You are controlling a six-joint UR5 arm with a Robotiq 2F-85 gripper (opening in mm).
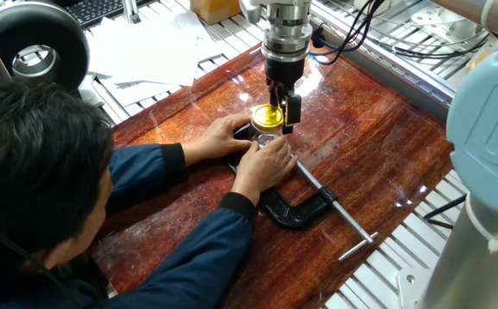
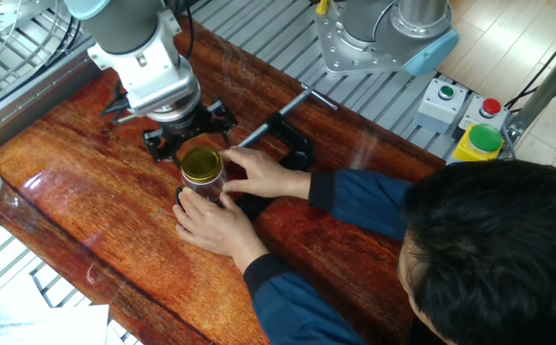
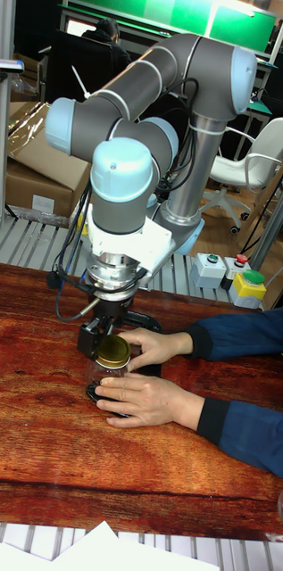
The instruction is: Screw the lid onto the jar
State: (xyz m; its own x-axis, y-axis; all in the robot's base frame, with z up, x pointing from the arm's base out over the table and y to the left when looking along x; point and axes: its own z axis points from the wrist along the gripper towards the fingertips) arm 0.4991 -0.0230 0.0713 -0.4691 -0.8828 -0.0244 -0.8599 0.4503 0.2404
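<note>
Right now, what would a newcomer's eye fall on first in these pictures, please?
A person's two hands cup the jar mid-table, with the yellow lid on its mouth. The gripper hangs just beside and above the lid, jaws not on it. A black clamp lies on the wooden table nearby.

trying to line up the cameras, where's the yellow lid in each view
One fixed view: the lid, upper centre, under the pincer.
The other fixed view: lid, left of centre.
Tall fixed view: lid, centre-left.
Shared landmark: the person's hands cupping the jar.
</note>
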